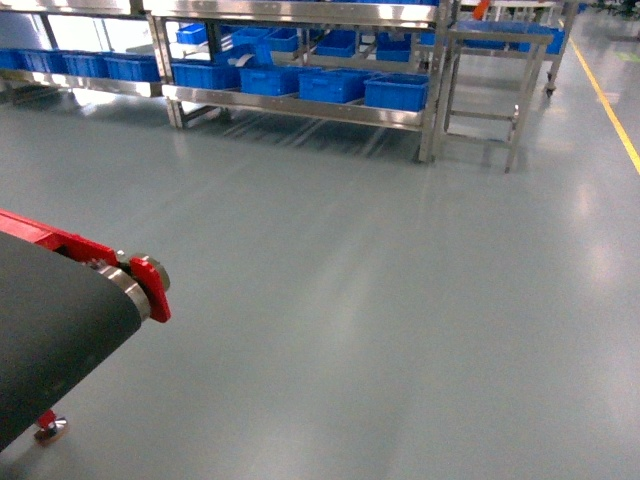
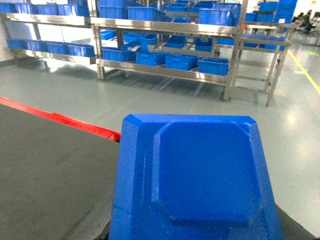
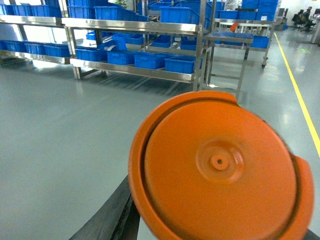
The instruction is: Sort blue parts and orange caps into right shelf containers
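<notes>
- currently the lower middle of the left wrist view is filled by a blue part (image 2: 200, 180): a moulded plastic piece with chamfered corners and a raised octagon-like panel on its face, right up against the camera.
- left gripper fingers aren't visible anywhere; the part sits where the jaws would be, and the gripper is likely clamped on it, but i cannot tell how far open it is.
- right wrist view: an orange cap (image 3: 220, 170), round, with a stepped rim, a small tab on its right edge and a centre boss with a pinhole, covers the lower right of the frame.
- right gripper partly hidden behind the cap; likely clamped on it. black finger under the cap's lower left edge.
- head view: neither gripper nor either object shows. a black conveyor belt (image 1: 50, 330) with a red side frame (image 1: 60, 240) and end roller sits at lower left; the same belt runs under the blue part in the left wrist view.
- right shelf containers (image 1: 395, 90): bright blue crates in a row on the lower tier of a stainless rack (image 1: 300, 108), well apart from the robot across a grey floor (image 1: 380, 300).
- more blue crates on the upper tiers and on a second rack further left.
- yellow floor line (image 1: 610, 100) runs along the right edge.
</notes>
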